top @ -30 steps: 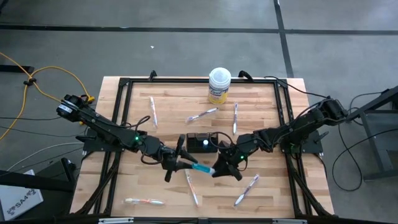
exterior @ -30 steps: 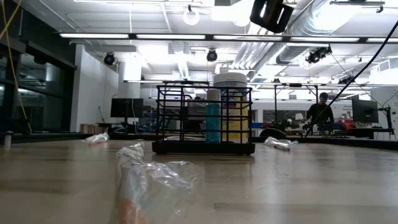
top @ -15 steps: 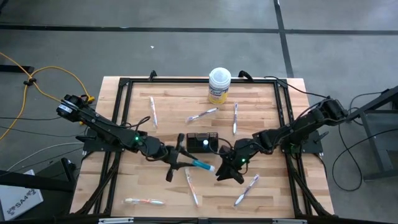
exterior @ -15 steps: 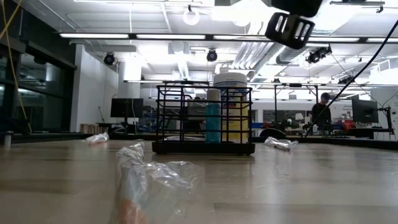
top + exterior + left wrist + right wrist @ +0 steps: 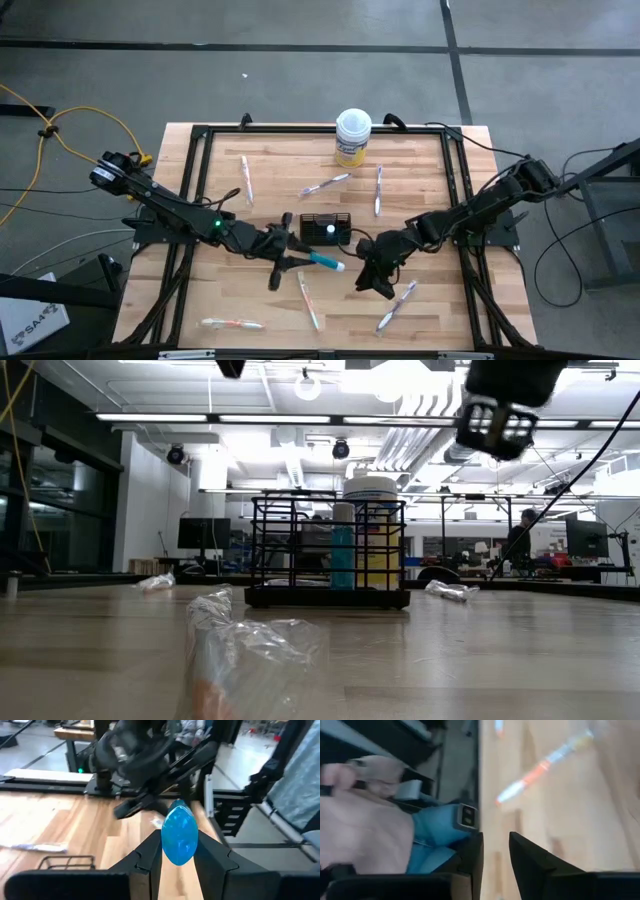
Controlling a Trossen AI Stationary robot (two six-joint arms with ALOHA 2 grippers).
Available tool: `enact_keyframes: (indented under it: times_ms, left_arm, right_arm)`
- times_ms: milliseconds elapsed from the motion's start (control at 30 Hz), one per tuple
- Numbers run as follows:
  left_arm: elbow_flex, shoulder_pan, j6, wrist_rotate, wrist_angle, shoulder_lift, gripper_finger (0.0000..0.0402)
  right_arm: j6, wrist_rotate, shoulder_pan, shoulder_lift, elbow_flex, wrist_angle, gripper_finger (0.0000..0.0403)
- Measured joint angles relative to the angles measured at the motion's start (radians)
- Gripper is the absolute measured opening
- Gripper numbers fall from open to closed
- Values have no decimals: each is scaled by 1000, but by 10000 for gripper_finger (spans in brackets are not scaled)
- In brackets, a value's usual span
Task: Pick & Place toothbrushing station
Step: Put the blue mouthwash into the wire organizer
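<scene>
The black wire-mesh holder (image 5: 325, 228) (image 5: 328, 555) stands on its base at the table's middle, with one teal white-capped tube (image 5: 343, 555) upright inside. A second teal tube (image 5: 324, 262) (image 5: 179, 837) hangs just in front of the holder, with my left gripper (image 5: 300, 258) (image 5: 179, 857) shut on it. My right gripper (image 5: 380, 285) (image 5: 495, 852) (image 5: 495, 425) hovers to the tube's right, above the table. Its fingers stand a little apart with nothing between them. Wrapped toothbrushes (image 5: 308, 300) (image 5: 397, 303) lie flat on the wood nearby. My left gripper pinches the teal tube between its two fingers (image 5: 150, 855), one on each side of the tube's near part (image 5: 179, 851). The fingers come level from the table's left and lie along the tube. Its white-capped end (image 5: 340, 267) points toward the table's right, and the tube hangs clear of the table.
A yellow white-lidded tub (image 5: 352, 138) stands at the far edge. More wrapped toothbrushes lie about (image 5: 245, 180) (image 5: 325, 184) (image 5: 379, 188) (image 5: 232, 323), one close to the low camera (image 5: 240, 660). A black frame rims the table (image 5: 200, 130). A person shows beyond the table's edge (image 5: 365, 820).
My right gripper has drawn away from the tube's capped end, toward the table's right and near edges, and has sunk and tipped further downward. My left gripper has stayed in place and rolled about its own pointing line, turning the teal tube with it.
</scene>
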Motion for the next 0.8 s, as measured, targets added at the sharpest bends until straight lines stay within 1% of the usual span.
enact_keyframes:
  times_ms: [67,133,267,367,500,567,700,800]
  left_arm:
    - [0,-9,5,0,2,-19,90]
    - [0,-16,24,0,16,-42,90]
    - [0,-19,83,-1,42,-89,90]
    - [0,-19,134,-14,52,-121,90]
    - [0,-18,206,-78,52,-163,90]
    - [0,-15,230,-91,52,-182,90]
    - [0,3,237,-113,53,-193,90]
    - [0,26,238,-143,49,-192,90]
  right_arm:
    - [21,-16,-13,0,0,-43,80]
    - [24,-55,-37,0,0,-51,79]
    - [19,-112,-83,-23,0,-22,79]
    - [-20,-120,-124,-46,1,29,79]
    - [-79,-93,-184,-109,2,96,79]
    - [-120,-71,-216,-145,0,102,79]
    - [-233,-5,-252,-196,0,151,79]
    - [-342,6,-260,-215,0,191,80]
